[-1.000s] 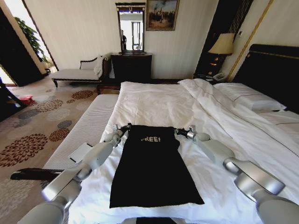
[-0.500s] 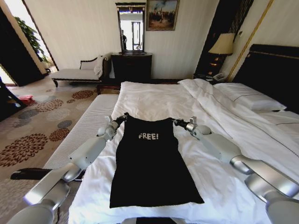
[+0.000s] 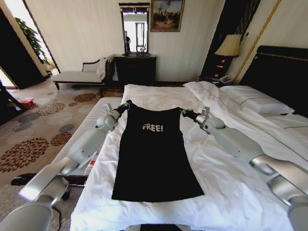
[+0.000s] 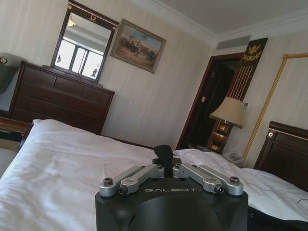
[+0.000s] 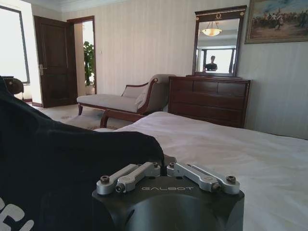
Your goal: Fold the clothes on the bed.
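The clothes point(image 3: 153, 154), a black top with white "FREE!" lettering, are stretched lengthwise over the bed point(image 3: 159, 98) with its white duvet. My left gripper point(image 3: 127, 104) is shut on the top's far left corner. At the far right corner, my right gripper point(image 3: 183, 112) is shut on the fabric. Both corners are held well above the duvet while the near hem rests flat. In the left wrist view a pinch of black cloth point(image 4: 163, 155) sits between the closed fingers. In the right wrist view the black fabric point(image 5: 62, 168) drapes from the gripper across the view.
Pillows point(image 3: 260, 103) and a dark headboard point(image 3: 284, 72) are at the right. A pale bench point(image 3: 91, 127) runs along the bed's left side. A dresser with mirror point(image 3: 135, 67), a chaise point(image 3: 79, 74) and a lamp point(image 3: 228, 45) stand by the far wall.
Both grippers have moved up from the bed, pulling the top's far edge with them. The top has unfolded from a doubled-over edge to full length.
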### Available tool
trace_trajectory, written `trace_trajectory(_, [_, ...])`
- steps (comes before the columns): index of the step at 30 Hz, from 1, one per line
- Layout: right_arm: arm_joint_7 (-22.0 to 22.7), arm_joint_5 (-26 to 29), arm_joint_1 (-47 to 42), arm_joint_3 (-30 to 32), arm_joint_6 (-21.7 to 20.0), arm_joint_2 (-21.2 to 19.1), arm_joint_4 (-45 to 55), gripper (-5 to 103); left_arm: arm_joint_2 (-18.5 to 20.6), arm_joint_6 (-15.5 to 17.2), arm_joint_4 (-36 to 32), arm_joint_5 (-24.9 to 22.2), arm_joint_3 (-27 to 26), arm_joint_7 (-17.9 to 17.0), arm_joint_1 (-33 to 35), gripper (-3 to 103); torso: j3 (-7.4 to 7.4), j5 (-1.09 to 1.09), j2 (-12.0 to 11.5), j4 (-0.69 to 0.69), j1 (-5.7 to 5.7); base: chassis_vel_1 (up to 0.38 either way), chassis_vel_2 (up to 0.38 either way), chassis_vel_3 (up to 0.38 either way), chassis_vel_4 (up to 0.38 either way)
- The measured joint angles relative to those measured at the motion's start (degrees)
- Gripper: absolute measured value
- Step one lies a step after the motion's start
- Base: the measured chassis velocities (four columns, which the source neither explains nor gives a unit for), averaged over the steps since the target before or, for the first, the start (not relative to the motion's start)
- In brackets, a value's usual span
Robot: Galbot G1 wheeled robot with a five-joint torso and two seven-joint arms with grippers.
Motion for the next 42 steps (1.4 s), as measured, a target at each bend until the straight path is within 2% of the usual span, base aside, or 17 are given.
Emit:
trace_trajectory(8, [-1.8, 0.4, 5.5, -5.0, 1.0, 4.0, -9.5, 1, -3.3, -1.2, 8.8, -0.2, 4.8, 2.6, -6.8, 2, 0.01, -0.01, 0.0, 0.01, 0.01, 0.000, 0.000, 0.000, 0.000])
trace_trajectory(11, [-2.7, 0.1, 8.4, -7.1, 1.2, 7.0, -15.2, 1, -5.4, -1.9, 13.9, -0.4, 6.8, 4.4, -10.7, 2, 0.00, -0.01, 0.0, -0.02, 0.01, 0.000, 0.000, 0.000, 0.000])
trace_trajectory(14, [-3.1, -0.2, 10.1, -8.0, 1.4, 9.2, -18.1, 1, -5.4, -2.0, 14.4, -0.5, 7.1, 4.8, -11.5, 2, 0.01, -0.01, 0.0, -0.04, 0.01, 0.000, 0.000, 0.000, 0.000])
trace_trajectory(17, [-3.6, -0.7, 11.9, -8.9, 1.7, 12.6, -21.5, 1, -5.4, -2.1, 14.9, -0.4, 6.7, 5.0, -12.3, 2, 0.01, -0.01, 0.0, 0.04, 0.01, 0.000, 0.000, 0.000, 0.000])
trace_trajectory(21, [-3.6, -1.0, 12.0, -8.9, 1.7, 13.2, -21.5, 1, -4.5, -2.2, 14.1, -0.2, 6.0, 5.0, -11.7, 2, 0.00, -0.01, 0.0, 0.04, 0.01, 0.000, 0.000, 0.000, 0.000])
trace_trajectory(24, [-3.4, -1.0, 11.7, -8.8, 1.7, 12.6, -20.4, 1, -3.4, -2.3, 12.2, 0.6, 5.4, 4.9, -9.6, 2, 0.00, -0.03, 0.0, 0.04, 0.01, 0.000, 0.000, 0.000, 0.000])
trace_trajectory(28, [-3.2, -1.5, 9.4, -7.7, 1.9, 10.0, -17.4, 1, -1.8, -3.3, 8.6, 3.8, 3.7, 4.2, -4.7, 2, 0.00, -0.03, 0.0, -0.03, 0.01, 0.000, 0.000, 0.000, 0.000])
trace_trajectory(35, [-1.9, -2.9, 3.7, -4.1, 2.3, 5.0, -7.2, 1, 1.2, -3.4, -0.3, 5.3, 1.2, 2.3, 1.9, 2, -0.01, -0.01, 0.0, 0.00, 0.00, 0.000, 0.000, 0.000, 0.000])
trace_trajectory(40, [-0.7, -4.6, -1.8, 0.6, 2.9, 0.2, 3.3, 1, 5.7, -3.5, -12.0, 5.7, -1.7, 0.0, 7.9, 2, -0.01, 0.00, 0.0, 0.01, 0.00, 0.000, 0.000, 0.000, 0.000])
trace_trajectory(42, [-0.6, -4.9, -2.4, 1.2, 3.0, -0.7, 4.8, 1, 6.5, -3.6, -14.0, 5.9, -2.4, -0.3, 9.1, 2, -0.01, 0.00, 0.0, 0.00, 0.00, 0.000, 0.000, 0.000, 0.000])
